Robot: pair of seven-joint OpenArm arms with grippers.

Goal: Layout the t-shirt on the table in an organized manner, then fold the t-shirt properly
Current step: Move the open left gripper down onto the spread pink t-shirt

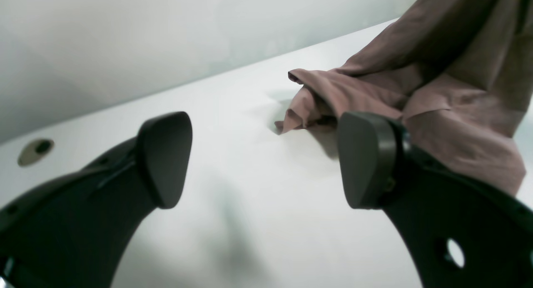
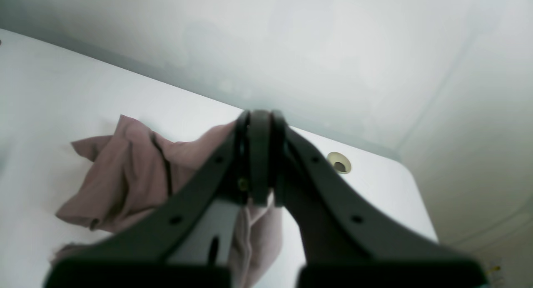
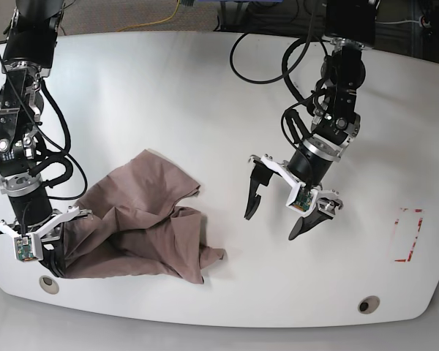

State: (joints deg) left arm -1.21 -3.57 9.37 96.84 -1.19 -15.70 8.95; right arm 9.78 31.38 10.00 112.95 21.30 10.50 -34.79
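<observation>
The t-shirt (image 1: 437, 92) runs off the right edge in the left wrist view, and the gripper's right jaw (image 2: 260, 192) hides part of it.

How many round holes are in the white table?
2. One hole sits at the table's near edge by the t-shirt; the other hole near the red tape mark. The shirt might hide more.

From my overhead feed the light is bright, even and diffuse; the white desk (image 3: 168, 88) shows no hard glare, only soft shadows hugging the t-shirt (image 3: 143, 227) and the arms. Its far edge bows with lens distortion. Both wrist feeds are softer and slightly washed out, with the dark jaws close to the lens blurred, worst on the right.
</observation>
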